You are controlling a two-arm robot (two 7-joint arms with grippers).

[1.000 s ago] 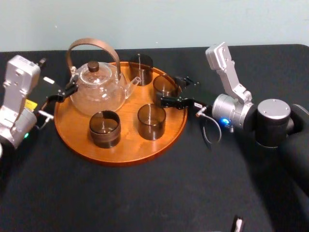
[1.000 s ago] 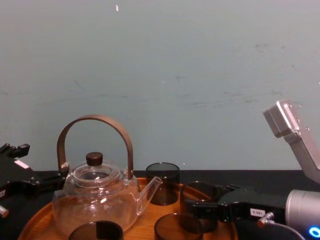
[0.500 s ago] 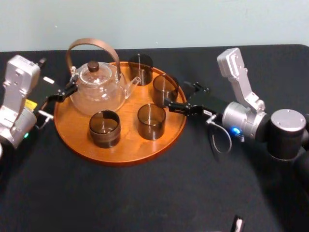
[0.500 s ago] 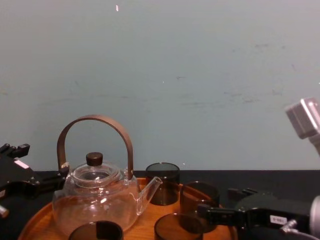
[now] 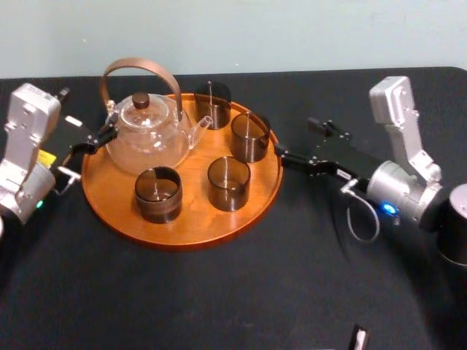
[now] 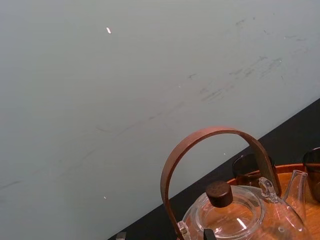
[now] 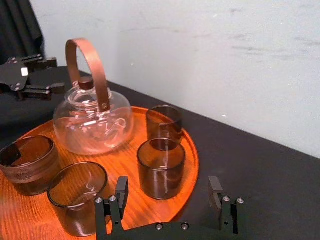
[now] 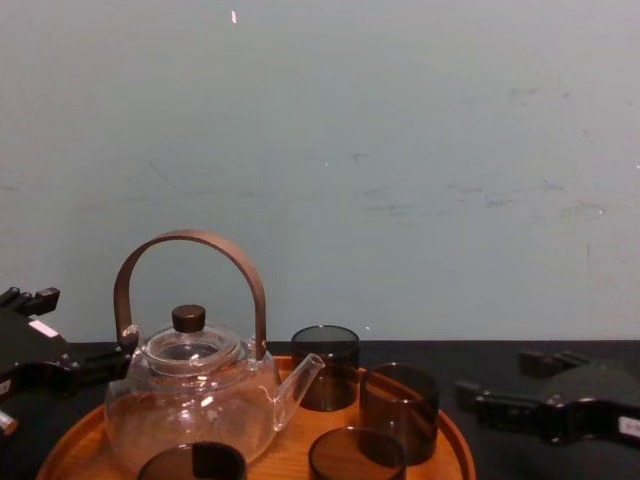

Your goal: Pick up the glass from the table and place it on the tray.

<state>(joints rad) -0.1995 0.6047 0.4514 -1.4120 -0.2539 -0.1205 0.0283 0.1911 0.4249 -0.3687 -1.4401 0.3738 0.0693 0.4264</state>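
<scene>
The glass (image 5: pixel 249 136) stands upright at two o'clock on the tray (image 5: pixel 182 239), so the placing looks done. The right gripper (image 5: pixel 298 138), spread wide and empty, hangs over the table (image 5: pixel 219 306) off the tray's three o'clock. The left gripper (image 5: pixel 93 141) is parked at nine o'clock, also spread.

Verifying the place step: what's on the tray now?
On the tray: a glass teapot and four dark glasses, all upright. The right end effector is open, outside the rim, holding nothing. The tray floor under their bases is covered.
</scene>
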